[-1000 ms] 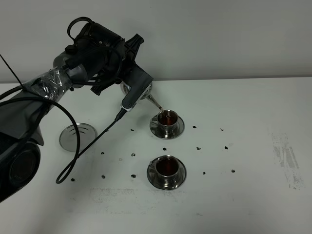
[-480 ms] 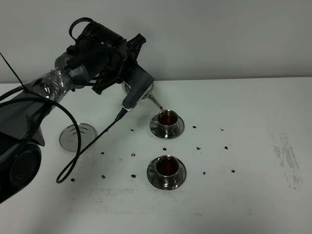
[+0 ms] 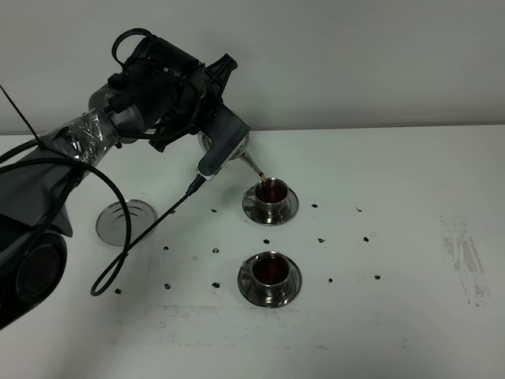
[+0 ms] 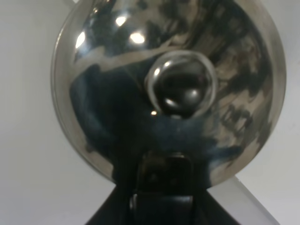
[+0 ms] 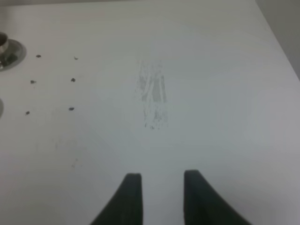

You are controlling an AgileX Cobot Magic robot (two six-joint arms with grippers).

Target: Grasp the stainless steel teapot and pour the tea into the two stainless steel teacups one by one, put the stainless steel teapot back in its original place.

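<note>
My left gripper (image 3: 223, 142) is shut on the handle of the stainless steel teapot (image 3: 241, 148) and holds it tipped, with the spout (image 3: 254, 165) just over the far teacup (image 3: 272, 192). That cup holds dark tea and stands on its saucer. The near teacup (image 3: 270, 270) also holds dark tea on its saucer. In the left wrist view the teapot's domed lid and knob (image 4: 180, 89) fill the frame above the gripper (image 4: 161, 192). The bare steel coaster disc (image 3: 125, 219) lies to the left. My right gripper (image 5: 161, 194) is open and empty above the table.
Small dark specks (image 3: 322, 239) are scattered on the white table around the cups. A black cable (image 3: 150, 233) hangs from the left arm over the table near the coaster. A grey scuff mark (image 5: 152, 96) and a saucer's edge (image 5: 9, 50) show in the right wrist view.
Almost nothing. The teapot stays tipped over the far cup, with the spout tip shifted very slightly toward it. The right arm has not moved.
</note>
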